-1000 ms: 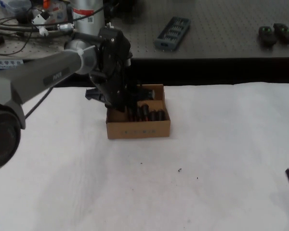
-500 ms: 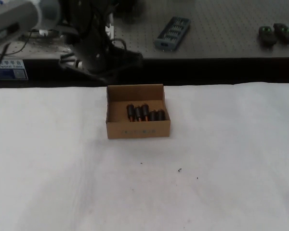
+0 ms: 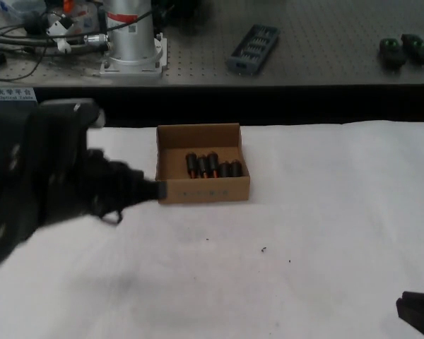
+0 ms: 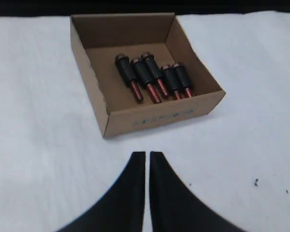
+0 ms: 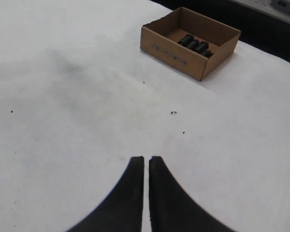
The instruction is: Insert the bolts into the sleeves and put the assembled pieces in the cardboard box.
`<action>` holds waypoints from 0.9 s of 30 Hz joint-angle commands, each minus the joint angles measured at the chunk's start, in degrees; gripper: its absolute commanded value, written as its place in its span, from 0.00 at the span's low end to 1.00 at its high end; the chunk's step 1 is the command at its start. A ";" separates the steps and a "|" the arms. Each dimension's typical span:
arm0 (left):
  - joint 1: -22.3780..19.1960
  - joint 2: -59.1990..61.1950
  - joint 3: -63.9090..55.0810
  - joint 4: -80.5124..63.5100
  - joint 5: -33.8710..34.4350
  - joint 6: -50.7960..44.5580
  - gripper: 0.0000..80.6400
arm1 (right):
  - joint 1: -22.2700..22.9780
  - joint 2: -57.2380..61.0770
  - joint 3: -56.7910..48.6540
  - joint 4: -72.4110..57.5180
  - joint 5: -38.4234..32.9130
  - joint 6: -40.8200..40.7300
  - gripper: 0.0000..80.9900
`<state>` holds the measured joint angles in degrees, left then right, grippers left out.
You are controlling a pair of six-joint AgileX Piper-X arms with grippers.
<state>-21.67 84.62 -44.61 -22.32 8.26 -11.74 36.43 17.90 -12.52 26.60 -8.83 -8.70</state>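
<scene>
A small cardboard box [image 3: 201,192] [image 4: 154,118] [image 5: 170,52] stands open on the white cloth. Several assembled bolts in black sleeves [image 3: 213,165] [image 4: 152,81] [image 5: 195,46] lie side by side in it, copper threads showing. My left gripper [image 4: 147,157] is shut and empty, high over the cloth just in front of the box. In the high view the left arm [image 3: 49,183] is a dark blur left of the box. My right gripper [image 5: 146,160] is shut and empty, far from the box near the front right of the cloth [image 3: 420,311].
White cloth [image 3: 283,233] covers the bench, with a few dark specks [image 3: 263,249]. Behind it lies a perforated table with a metal post [image 3: 131,32], cables, a blue-grey rack [image 3: 253,48] and two dark pieces [image 3: 404,49].
The left arm left the box, swung up and back, and now hangs high over the cloth left of the box. The right gripper shows again at the front right corner.
</scene>
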 commanded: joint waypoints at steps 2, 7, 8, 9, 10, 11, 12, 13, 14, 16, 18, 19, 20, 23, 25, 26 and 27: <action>0.00 -8.96 19.37 -22.27 0.62 0.32 0.03 | -0.42 -0.41 0.49 -2.13 -1.15 0.12 0.05; 0.00 -12.37 32.15 -35.38 0.60 0.32 0.03 | -0.42 -0.41 0.49 -2.12 -0.74 0.12 0.05; 0.00 -12.46 34.15 -37.24 0.60 0.32 0.03 | -0.42 -0.41 0.49 -2.12 -0.74 0.12 0.05; 0.00 -12.44 36.03 -38.65 0.60 0.32 0.03 | -0.42 -0.41 0.49 -2.12 -0.74 0.12 0.05; 0.00 -12.44 37.42 -39.00 0.60 0.32 0.03 | -0.42 -0.41 0.49 -2.12 -0.74 0.12 0.05; 0.00 -12.44 39.04 -39.02 0.60 0.32 0.03 | -0.42 -0.41 0.49 -2.12 -0.74 0.12 0.05; 0.00 -12.56 40.65 -39.00 0.60 0.32 0.03 | -0.42 -0.41 0.49 -2.12 -0.74 0.12 0.05; 0.00 -12.62 42.27 -39.00 0.60 0.32 0.03 | -0.42 -0.41 0.49 -2.12 -0.74 0.12 0.05; 0.00 -12.59 43.85 -39.00 0.60 0.32 0.03 | -0.42 -0.41 0.49 -2.12 -0.74 0.12 0.05; -0.48 -14.69 44.61 -36.29 0.52 0.21 0.03 | -0.42 -0.41 0.49 -2.12 -0.74 0.12 0.05; -0.46 -16.40 44.61 -29.60 0.56 0.20 0.03 | -0.42 -0.25 0.49 -2.12 -0.81 0.12 0.05; -0.46 -17.17 44.61 -26.83 0.56 0.20 0.03 | -0.42 -0.25 0.49 -2.12 -0.83 0.12 0.05; -0.46 -17.62 44.61 -24.35 0.56 0.20 0.03 | -0.42 -0.25 0.49 -2.12 -0.83 0.12 0.05; -0.46 -17.92 44.61 -21.04 0.56 0.20 0.03 | -0.42 -0.61 0.96 -2.34 -0.83 0.12 0.05; -0.46 -17.92 44.61 -19.79 0.56 0.20 0.03 | -0.42 -2.03 2.77 -4.09 -0.83 0.12 0.05; -0.46 -18.35 44.61 -18.48 0.56 0.20 0.03 | -0.42 -3.37 4.45 -5.54 -0.83 0.12 0.05; -0.46 -20.08 44.61 -17.55 0.56 0.20 0.03 | -0.57 -5.06 6.41 -6.72 -0.83 0.12 0.05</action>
<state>-21.82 66.41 0.38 -42.00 8.75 -11.74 35.76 12.37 -5.13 20.22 -9.27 -8.70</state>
